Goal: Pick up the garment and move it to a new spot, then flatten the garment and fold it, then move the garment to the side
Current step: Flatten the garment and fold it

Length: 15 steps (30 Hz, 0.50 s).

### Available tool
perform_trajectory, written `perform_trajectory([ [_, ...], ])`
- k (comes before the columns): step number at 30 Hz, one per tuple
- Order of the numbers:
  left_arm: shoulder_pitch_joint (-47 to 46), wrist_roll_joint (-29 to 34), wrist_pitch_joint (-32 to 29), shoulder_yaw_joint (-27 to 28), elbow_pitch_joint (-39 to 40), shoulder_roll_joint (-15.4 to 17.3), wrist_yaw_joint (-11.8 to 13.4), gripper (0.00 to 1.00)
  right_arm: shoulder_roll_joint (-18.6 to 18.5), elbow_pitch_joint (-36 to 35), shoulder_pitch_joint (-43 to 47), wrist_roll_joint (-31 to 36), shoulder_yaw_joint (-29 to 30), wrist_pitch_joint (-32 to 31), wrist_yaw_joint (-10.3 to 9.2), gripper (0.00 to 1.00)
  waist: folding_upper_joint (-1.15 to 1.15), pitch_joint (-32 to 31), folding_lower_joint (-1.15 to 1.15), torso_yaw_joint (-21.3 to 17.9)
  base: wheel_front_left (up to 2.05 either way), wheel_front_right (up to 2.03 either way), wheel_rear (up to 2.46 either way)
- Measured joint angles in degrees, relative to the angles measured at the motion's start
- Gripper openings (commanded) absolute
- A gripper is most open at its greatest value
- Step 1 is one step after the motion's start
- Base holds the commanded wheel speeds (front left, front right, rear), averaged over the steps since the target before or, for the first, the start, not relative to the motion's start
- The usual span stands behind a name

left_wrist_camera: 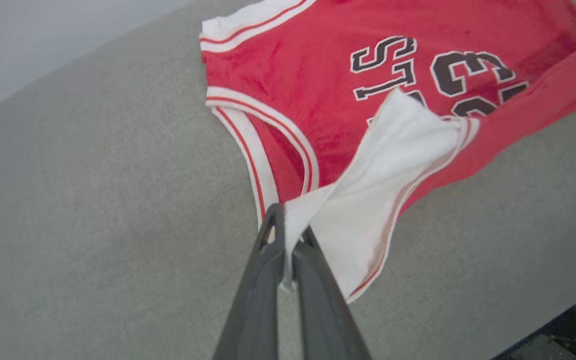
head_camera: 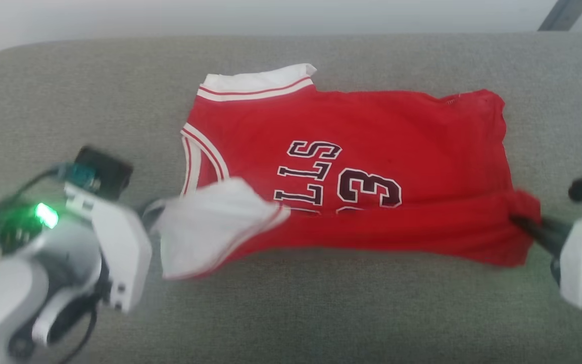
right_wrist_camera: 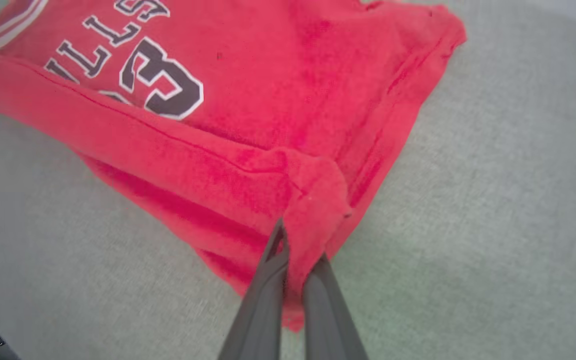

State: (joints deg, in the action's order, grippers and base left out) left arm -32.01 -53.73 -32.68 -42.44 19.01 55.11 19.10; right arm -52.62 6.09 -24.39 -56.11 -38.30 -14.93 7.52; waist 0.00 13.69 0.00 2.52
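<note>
Red garment (head_camera: pixel 372 121) with white sleeves, red-striped trim, dark white-outlined lettering.

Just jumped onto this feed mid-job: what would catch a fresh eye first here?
The red garment lies spread on the grey padded surface, dark letters and a 3 facing up. The left gripper has its jaws shut on the near white sleeve, and the right gripper has its jaws shut on the near red corner, that edge raised and covering part of the print.
</note>
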Motion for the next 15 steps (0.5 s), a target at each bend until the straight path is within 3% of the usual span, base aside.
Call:
perform_trajectory([
  [8,-12.7,2.0,-0.7,-1.8,-17.7,-8.4,-9.6,0.00,9.1,9.1,-10.2,6.6,1.1,-3.3,0.00,0.00,0.00,2.7,0.00,-1.2,0.00,0.00,0.00],
  [15,-17.0,2.4,0.5,-3.7,-32.7,-14.5,-15.3,0.00,14.6,17.1,-16.2,9.4,-2.3,-4.5,0.00,0.00,0.00,5.0,0.00,-1.9,0.00,0.00,0.00],
])
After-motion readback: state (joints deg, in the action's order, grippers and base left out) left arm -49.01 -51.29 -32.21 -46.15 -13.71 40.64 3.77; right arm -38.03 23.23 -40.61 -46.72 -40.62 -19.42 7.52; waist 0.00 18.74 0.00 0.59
